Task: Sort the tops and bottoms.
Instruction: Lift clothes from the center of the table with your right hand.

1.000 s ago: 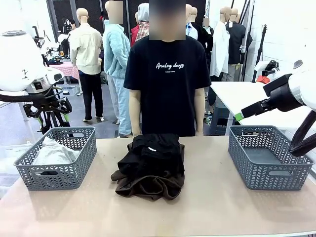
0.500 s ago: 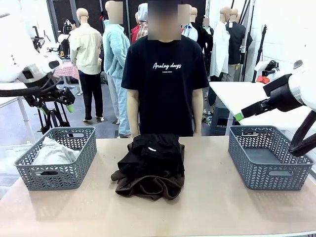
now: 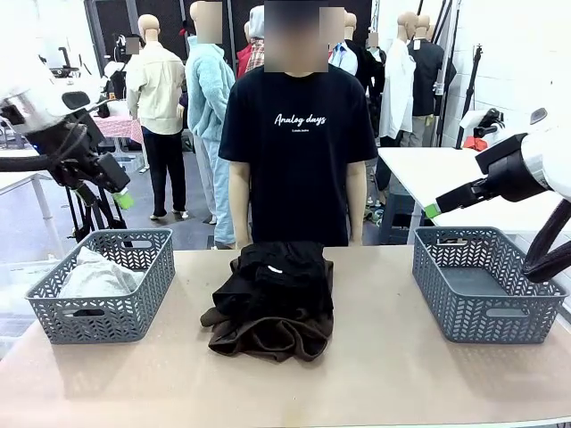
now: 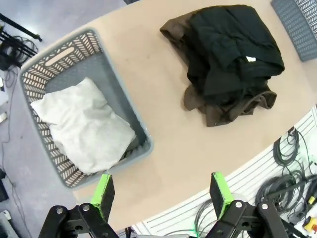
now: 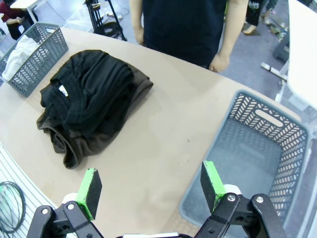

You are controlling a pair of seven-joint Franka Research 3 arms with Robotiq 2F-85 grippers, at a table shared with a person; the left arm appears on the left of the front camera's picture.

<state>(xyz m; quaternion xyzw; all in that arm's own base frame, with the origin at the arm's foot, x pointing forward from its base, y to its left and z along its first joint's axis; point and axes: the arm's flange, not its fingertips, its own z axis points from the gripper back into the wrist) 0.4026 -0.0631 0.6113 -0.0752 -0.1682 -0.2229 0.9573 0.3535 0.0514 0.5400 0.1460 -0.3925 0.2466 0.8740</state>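
Tan table (image 3: 401,374): tops (image 4: 84,124) in left basket (image 4: 64,52) below left gripper (image 4: 161,191); right basket (image 5: 277,124) beside right gripper (image 5: 151,187); bottoms (image 3: 272,299) heaped ahead of each; fingers apart on both.

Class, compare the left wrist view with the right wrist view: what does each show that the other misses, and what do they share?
Left wrist view, not the right: the open left gripper and cables below the table edge. Right wrist view, not the left: the open right gripper, the person's hand by the far edge, and the right basket with its bare floor. Shared: the bottoms piled on the table and the top lying in the left basket.
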